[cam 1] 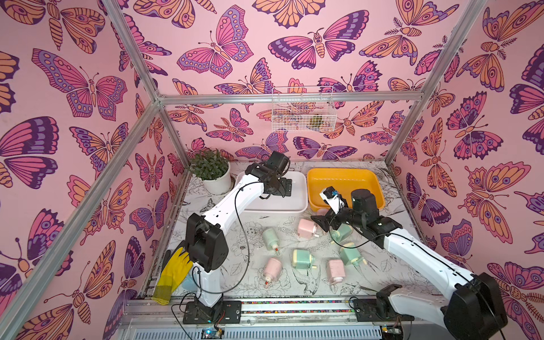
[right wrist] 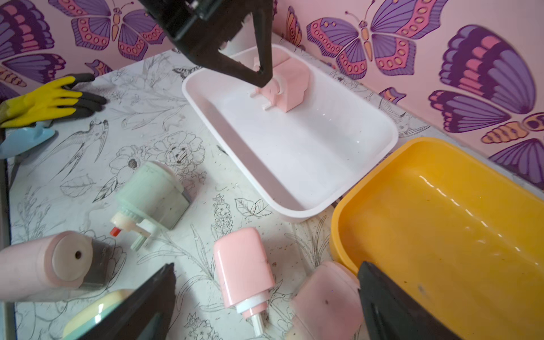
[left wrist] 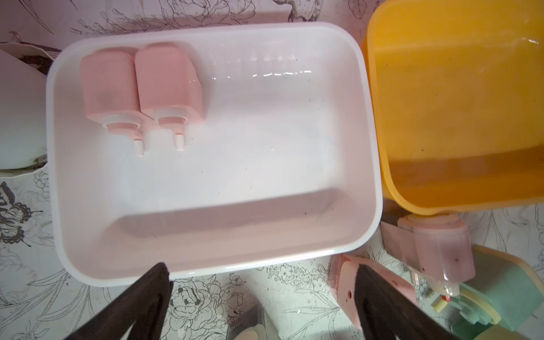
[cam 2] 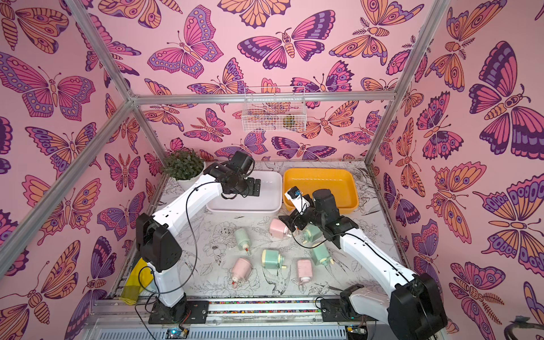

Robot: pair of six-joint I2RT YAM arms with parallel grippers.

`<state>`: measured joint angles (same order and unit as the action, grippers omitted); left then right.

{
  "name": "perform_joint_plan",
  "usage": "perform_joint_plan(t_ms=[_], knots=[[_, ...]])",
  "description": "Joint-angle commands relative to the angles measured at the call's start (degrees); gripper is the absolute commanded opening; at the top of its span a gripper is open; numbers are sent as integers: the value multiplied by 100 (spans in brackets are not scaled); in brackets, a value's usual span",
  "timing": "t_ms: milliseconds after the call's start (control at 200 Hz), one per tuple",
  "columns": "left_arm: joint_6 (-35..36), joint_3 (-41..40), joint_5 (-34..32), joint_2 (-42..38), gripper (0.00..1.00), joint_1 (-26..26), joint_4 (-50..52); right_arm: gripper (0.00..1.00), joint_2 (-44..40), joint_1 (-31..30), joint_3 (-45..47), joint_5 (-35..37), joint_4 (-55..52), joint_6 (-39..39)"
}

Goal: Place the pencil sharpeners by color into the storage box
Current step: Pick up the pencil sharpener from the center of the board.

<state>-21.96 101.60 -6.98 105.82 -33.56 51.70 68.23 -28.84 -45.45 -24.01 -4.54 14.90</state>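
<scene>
Two pale pink pencil sharpeners (left wrist: 109, 88) (left wrist: 170, 85) lie side by side in a corner of the white storage box (cam 1: 273, 207). My left gripper (cam 1: 287, 187) (left wrist: 262, 273) hovers over that box, open and empty. The yellow storage box (cam 1: 344, 176) beside it holds nothing. On the table lie several sharpeners, pink ones (cam 1: 306, 228) (cam 1: 272, 269) (cam 1: 335, 270) and mint green ones (cam 1: 270, 238) (cam 1: 303, 259) (cam 1: 350, 256). My right gripper (cam 1: 321, 223) (right wrist: 266, 273) is open above two pink sharpeners (right wrist: 244, 265) (right wrist: 323, 297) by the yellow box's near edge, touching neither.
A potted plant (cam 1: 212, 170) stands at the back left next to the white box. A yellow glove (cam 1: 173, 273) and a pale blue object (right wrist: 26, 138) lie at the table's left edge. A wire basket (cam 1: 303, 110) hangs on the back wall.
</scene>
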Motion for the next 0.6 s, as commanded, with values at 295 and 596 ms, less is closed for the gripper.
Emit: perform_joint_plan(t_ms=[295,596], knots=[[38,-2366,733,-1732,100,-626,199,99,-28,-43,196,244,219,202],[-850,-3512,950,-2915,100,-2011,1396,99,-261,-43,540,-422,773,116]])
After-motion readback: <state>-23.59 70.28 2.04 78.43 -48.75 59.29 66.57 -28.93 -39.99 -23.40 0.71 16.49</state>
